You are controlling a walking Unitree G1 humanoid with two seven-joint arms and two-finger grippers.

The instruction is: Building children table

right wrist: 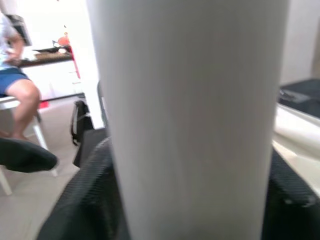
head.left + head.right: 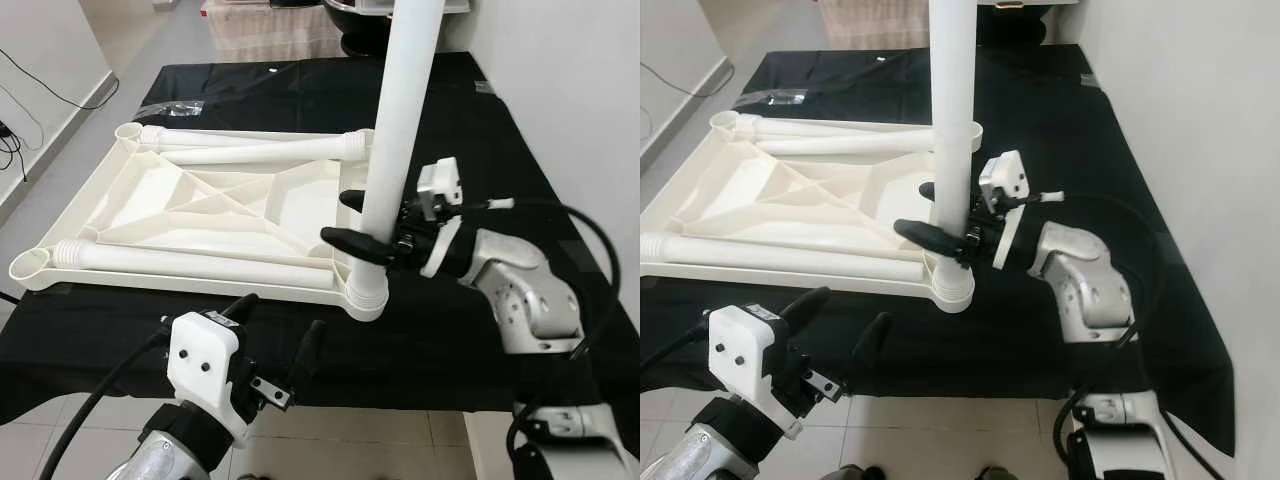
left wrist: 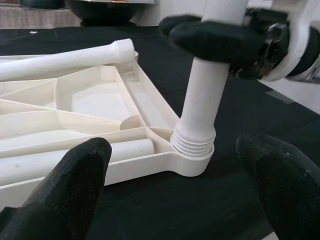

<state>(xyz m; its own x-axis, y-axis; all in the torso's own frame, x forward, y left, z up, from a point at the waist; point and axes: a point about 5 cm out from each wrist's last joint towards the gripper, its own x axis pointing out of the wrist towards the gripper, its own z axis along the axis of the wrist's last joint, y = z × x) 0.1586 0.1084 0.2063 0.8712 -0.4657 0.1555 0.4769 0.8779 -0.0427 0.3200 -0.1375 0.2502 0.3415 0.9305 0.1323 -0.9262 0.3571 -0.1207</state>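
Alignment decides it: the long white plastic table leg (image 2: pixel 400 130) stands upright in the white upturned tabletop's corner socket (image 2: pixel 368 296), right gripper (image 2: pixel 352 220) clamped around it; left gripper (image 2: pixel 275 345) waits apart, nearby.

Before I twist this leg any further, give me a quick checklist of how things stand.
1. Right gripper closed on upright leg: ok.
2. Leg end in corner socket: ok.
3. Leg fully screwed in: not ok, threads show above the socket.
4. Left gripper open, off the tabletop: ok.
5. Three spare legs lying on the tabletop: ok.
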